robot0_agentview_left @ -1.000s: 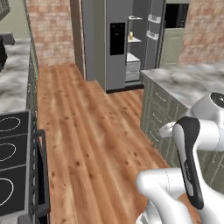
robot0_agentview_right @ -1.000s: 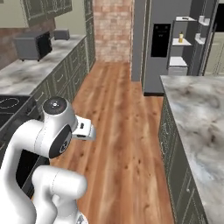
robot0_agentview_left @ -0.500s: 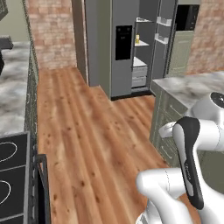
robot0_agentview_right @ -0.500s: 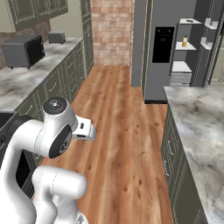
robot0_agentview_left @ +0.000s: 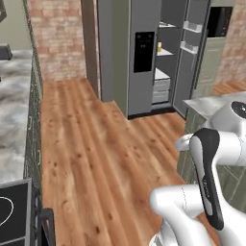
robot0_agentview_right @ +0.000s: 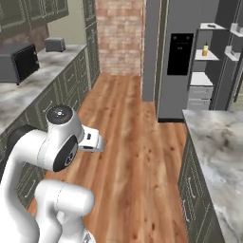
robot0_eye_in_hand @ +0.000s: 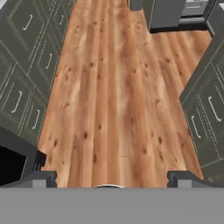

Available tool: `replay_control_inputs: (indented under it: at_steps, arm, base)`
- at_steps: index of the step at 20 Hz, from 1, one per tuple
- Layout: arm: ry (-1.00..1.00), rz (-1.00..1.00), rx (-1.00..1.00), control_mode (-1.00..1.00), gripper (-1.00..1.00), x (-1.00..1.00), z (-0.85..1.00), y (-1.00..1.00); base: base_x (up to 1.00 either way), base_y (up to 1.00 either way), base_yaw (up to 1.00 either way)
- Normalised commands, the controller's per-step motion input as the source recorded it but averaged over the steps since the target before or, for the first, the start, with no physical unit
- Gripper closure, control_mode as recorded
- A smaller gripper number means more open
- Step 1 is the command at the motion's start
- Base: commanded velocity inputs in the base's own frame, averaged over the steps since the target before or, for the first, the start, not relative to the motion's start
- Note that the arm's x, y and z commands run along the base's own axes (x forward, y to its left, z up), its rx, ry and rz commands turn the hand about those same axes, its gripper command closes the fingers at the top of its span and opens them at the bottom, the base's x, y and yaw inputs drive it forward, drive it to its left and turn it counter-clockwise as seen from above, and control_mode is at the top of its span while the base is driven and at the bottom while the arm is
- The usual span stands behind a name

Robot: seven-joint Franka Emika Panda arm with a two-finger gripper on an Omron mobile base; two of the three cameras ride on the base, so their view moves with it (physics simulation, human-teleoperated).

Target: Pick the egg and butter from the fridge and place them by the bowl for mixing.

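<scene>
Open fridge ahead, claw spread wide and empty.

The gripper (robot0_eye_in_hand: 112,178) hangs over the wooden floor (robot0_eye_in_hand: 118,87), its fingertips (robot0_eye_in_hand: 41,178) fully apart with nothing between them. The fridge (robot0_agentview_left: 144,53) stands at the floor's far end, door open; a small yellow item (robot0_agentview_right: 205,49) sits on a white inner shelf (robot0_agentview_right: 205,56). Egg, butter and bowl cannot be made out.

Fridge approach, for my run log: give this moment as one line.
phase: approaching | fridge: open, ahead | yellow bottle: on shelf | gripper: open, empty, over wood floor
</scene>
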Motion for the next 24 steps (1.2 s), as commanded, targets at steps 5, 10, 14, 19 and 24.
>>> replay_control_inputs:
  at_steps: [5,10,14,19,24]
  arm:
    - [0.00,0.00,0.00,1.00,-1.00,0.00,0.00,0.00]
    - [0.00,0.00,0.00,1.00,-1.00,0.00,0.00,0.00]
    - [0.00,0.00,0.00,1.00,-1.00,0.00,0.00,0.00]
    - [0.00,0.00,0.00,1.00,-1.00,0.00,0.00,0.00]
    - [0.00,0.00,0.00,1.00,-1.00,0.00,0.00,0.00]
  base:
    - [0.85,0.00,0.00]
    - [0.84,0.00,0.00]
    - [0.82,0.00,-0.03]
    - [0.59,0.00,-0.31]
    - [0.45,0.00,-0.48]
